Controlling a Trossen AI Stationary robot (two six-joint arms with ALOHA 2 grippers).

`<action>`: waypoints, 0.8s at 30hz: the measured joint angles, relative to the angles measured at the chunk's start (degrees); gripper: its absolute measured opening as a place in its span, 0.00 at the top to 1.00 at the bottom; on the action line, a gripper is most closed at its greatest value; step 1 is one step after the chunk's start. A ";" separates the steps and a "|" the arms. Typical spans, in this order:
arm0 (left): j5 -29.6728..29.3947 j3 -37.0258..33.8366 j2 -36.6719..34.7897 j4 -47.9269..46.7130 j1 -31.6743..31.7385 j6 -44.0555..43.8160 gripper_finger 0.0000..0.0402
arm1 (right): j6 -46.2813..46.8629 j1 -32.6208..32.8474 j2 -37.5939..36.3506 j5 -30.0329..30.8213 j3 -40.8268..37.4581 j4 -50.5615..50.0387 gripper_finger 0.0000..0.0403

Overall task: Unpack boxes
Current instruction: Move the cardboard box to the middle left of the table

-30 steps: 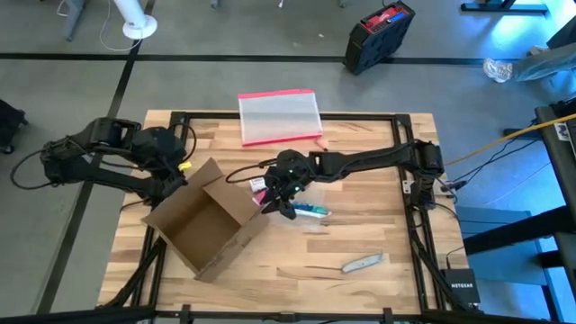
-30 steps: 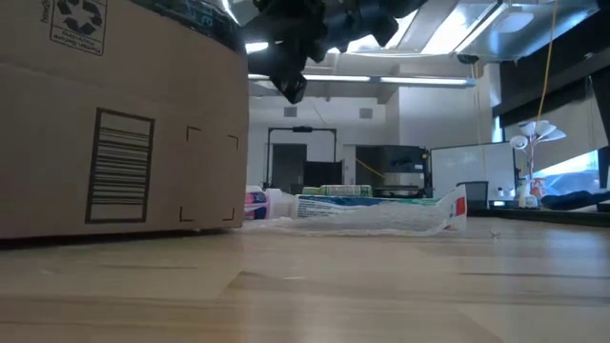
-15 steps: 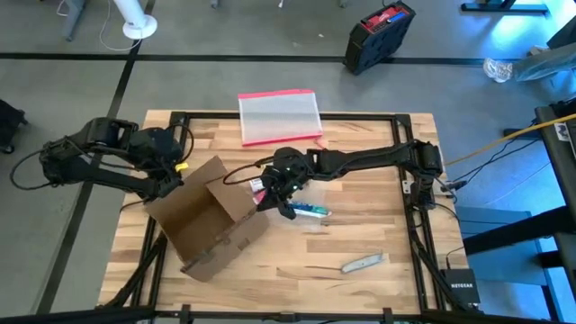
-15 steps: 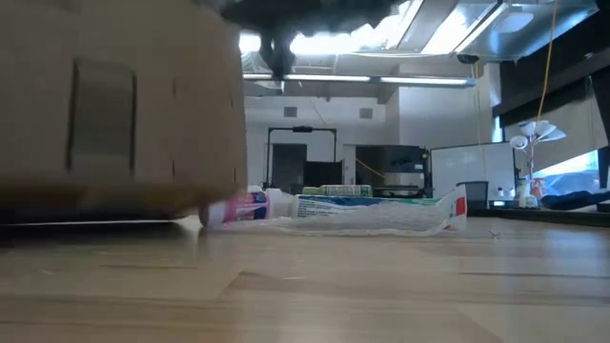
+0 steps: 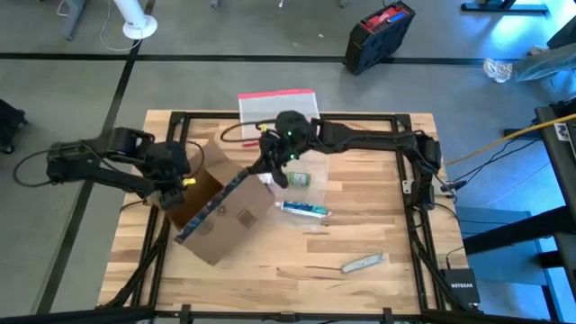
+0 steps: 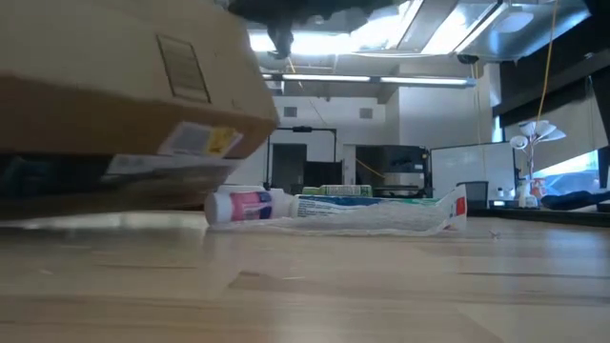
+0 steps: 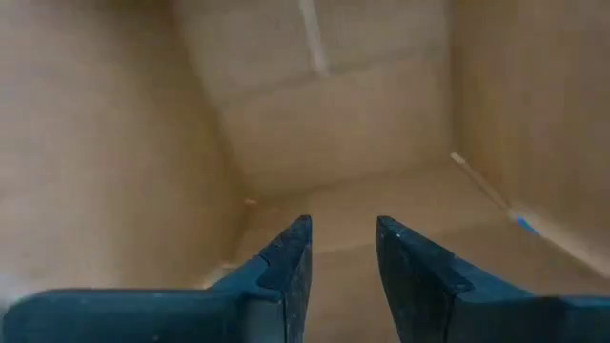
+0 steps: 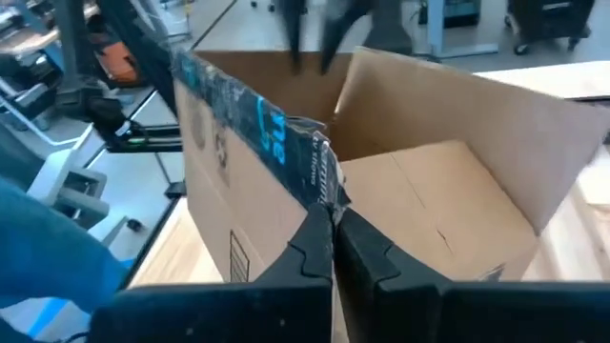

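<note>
The cardboard box (image 5: pixel 220 211) lay tipped on the table's (image 5: pixel 360 288) left half, its near edge lifted; bare wood stretched to the right beyond the toothpaste tube (image 5: pixel 301 209). The right gripper (image 5: pixel 270 173) was clamped shut on the box's taped flap edge, arm reaching across. The left gripper (image 7: pixel 341 250), fingers partly apart, sat inside the box, holding nothing visible.

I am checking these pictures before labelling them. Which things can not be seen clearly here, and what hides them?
- High view: the inside of the cardboard box is hidden by its own tilted wall.
- Low view: the right gripper is cut off by the top edge; the box fills the left side and is blurred.
- Left wrist view: the left gripper sees only bare cardboard.
- High view: the small grey object is too small to name.
</note>
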 joint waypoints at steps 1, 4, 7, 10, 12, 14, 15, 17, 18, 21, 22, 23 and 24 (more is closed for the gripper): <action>0.85 -0.85 -0.03 0.97 -0.51 -0.29 0.73 | 0.02 -0.57 0.29 -0.37 0.00 0.39 1.00; 3.48 -2.61 0.00 3.21 -2.13 -1.32 0.73 | 0.26 -1.85 2.06 -1.17 0.03 1.41 1.00; 5.54 -4.35 -0.01 4.55 -3.94 -2.64 0.73 | 2.58 -2.63 4.79 -2.47 0.41 3.54 1.00; 6.84 -5.79 -0.01 4.76 -5.92 -4.11 0.73 | 2.87 -2.59 8.01 -3.15 3.84 3.54 1.00; 7.80 -6.60 -0.03 5.15 -7.31 -5.58 0.73 | 1.74 -2.50 9.70 -3.54 7.08 3.59 1.00; 8.72 -7.23 -0.06 5.43 -8.62 -6.65 0.73 | 0.76 -2.47 11.47 -3.45 10.82 3.63 1.00; 9.22 -7.55 -0.14 5.52 -9.27 -7.52 0.73 | 0.14 -2.52 12.35 -3.38 12.62 3.14 1.00; 9.85 -7.86 -0.30 6.68 -10.56 -9.22 0.73 | -1.07 -3.18 14.58 -2.86 16.24 1.64 1.00; 10.19 -7.87 -0.32 7.51 -11.10 -9.97 0.73 | -1.29 -3.81 15.65 -2.51 17.95 0.32 1.00; 10.29 -7.89 -0.30 10.37 -12.33 -11.48 0.73 | -1.38 -5.47 18.68 -1.96 22.04 -3.09 1.00; 10.27 -7.89 -0.30 11.37 -12.52 -11.88 0.73 | -1.40 -6.00 19.48 -1.97 22.99 -4.09 1.00; 10.20 -7.89 -0.30 12.36 -12.65 -12.21 0.73 | -1.37 -6.46 20.07 -2.13 23.89 -5.18 1.00; 10.13 -7.89 -0.30 13.03 -12.65 -12.55 0.73 | -1.37 -6.85 20.50 -2.56 24.48 -6.42 0.99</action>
